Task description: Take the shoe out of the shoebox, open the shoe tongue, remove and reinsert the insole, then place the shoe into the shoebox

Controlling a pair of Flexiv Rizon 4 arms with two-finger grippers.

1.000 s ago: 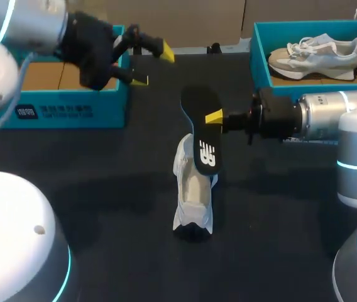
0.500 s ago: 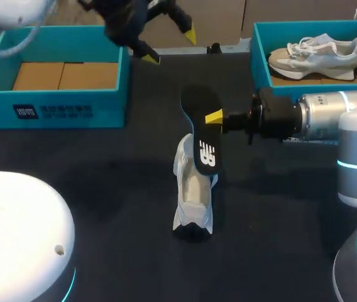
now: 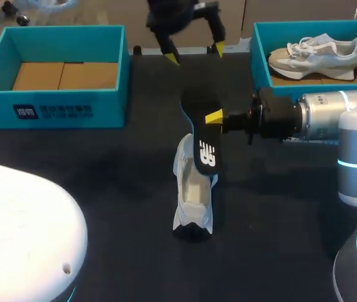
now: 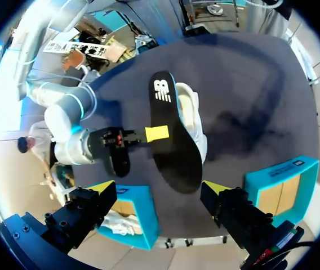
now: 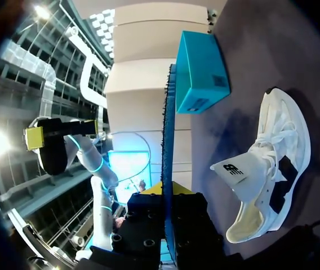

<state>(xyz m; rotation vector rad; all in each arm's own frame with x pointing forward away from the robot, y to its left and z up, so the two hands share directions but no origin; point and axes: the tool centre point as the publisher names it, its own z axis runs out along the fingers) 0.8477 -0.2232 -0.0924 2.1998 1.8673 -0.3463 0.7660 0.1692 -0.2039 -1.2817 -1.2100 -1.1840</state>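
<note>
A white shoe [image 3: 193, 195] lies on the dark table, tongue pulled open, also in the right wrist view [image 5: 268, 166]. My right gripper [image 3: 215, 118] is shut on the black insole [image 3: 202, 129], holding it flat above the shoe's toe end. The right wrist view shows the insole [image 5: 167, 152] edge-on between its own fingers [image 5: 168, 189]. My left gripper [image 3: 194, 53] hangs open at the far middle of the table. From the left wrist view, its own gripper [image 4: 159, 187] looks down on the insole [image 4: 171, 135] and the shoe [image 4: 192, 109], holding nothing.
A teal shoebox [image 3: 71, 110] with cardboard inside stands at the far left. Another teal shoebox [image 3: 261, 60] at the far right holds a second beige shoe [image 3: 317, 55]. My right arm [image 3: 329, 116] stretches in front of that box.
My left arm has swung from over the left shoebox rightward to the far middle of the table, staying open. The right gripper, insole and shoe have not moved.
</note>
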